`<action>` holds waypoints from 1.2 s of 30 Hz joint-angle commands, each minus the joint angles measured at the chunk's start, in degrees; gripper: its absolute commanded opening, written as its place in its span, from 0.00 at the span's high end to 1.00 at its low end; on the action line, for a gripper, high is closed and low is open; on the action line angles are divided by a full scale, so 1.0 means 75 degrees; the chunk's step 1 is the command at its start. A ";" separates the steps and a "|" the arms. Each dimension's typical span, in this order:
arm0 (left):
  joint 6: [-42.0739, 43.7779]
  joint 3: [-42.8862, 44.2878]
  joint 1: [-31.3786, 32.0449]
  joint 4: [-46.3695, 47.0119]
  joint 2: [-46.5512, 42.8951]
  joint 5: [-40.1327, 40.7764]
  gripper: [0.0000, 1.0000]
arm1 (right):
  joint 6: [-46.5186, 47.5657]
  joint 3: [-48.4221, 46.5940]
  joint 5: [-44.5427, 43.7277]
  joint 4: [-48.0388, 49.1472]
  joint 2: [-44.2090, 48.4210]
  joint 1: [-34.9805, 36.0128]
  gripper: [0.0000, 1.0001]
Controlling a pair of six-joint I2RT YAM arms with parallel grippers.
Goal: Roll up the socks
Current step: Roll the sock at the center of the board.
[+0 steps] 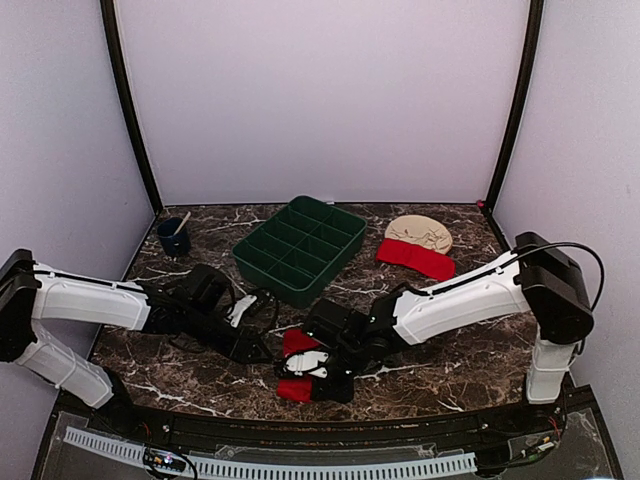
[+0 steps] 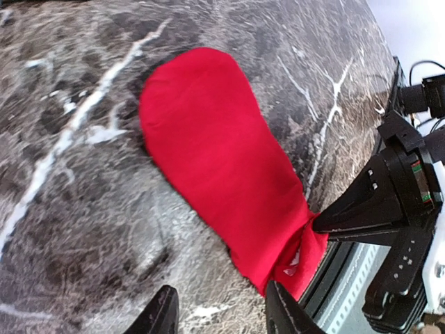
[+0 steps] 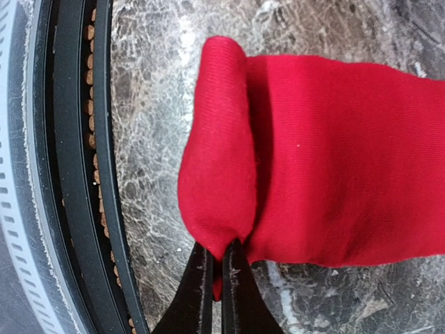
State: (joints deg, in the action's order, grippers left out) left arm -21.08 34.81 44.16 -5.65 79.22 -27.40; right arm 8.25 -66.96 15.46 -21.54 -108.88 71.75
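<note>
Red sock [image 1: 297, 342] lies on the marble table [image 1: 455, 365], near edge, centre. Right gripper [image 3: 215, 259] is pinched tight on its folded-over near end. Left gripper [image 2: 222, 316] sits just left of the sock, jaws partly apart, empty. Second red sock [image 1: 415, 258] lies far right, beside a beige cloth [image 1: 420, 232].

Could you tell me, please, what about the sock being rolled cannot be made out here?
Right wrist view: the sock runs off the right edge; its far end is unseen.
Top view: the right gripper covers most of it, so the fold is hidden.
Left wrist view: white marks near its pinched end are too small to read.
</note>
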 commanded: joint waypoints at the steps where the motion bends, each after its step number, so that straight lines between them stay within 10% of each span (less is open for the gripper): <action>1: -0.0522 -0.0428 0.0223 0.0803 -0.0530 0.0709 0.56 | -0.0092 -0.0283 0.0730 -0.0327 -0.0249 -0.0159 1.00; 36: 0.0257 -0.1342 0.4336 0.1257 -0.2005 0.5157 0.64 | -0.0168 -0.1588 0.2755 -0.1717 -0.1280 -0.1016 1.00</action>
State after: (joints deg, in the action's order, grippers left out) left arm -22.41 21.78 73.58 5.65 62.13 6.15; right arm 7.53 -76.90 33.91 -32.77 -117.12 64.84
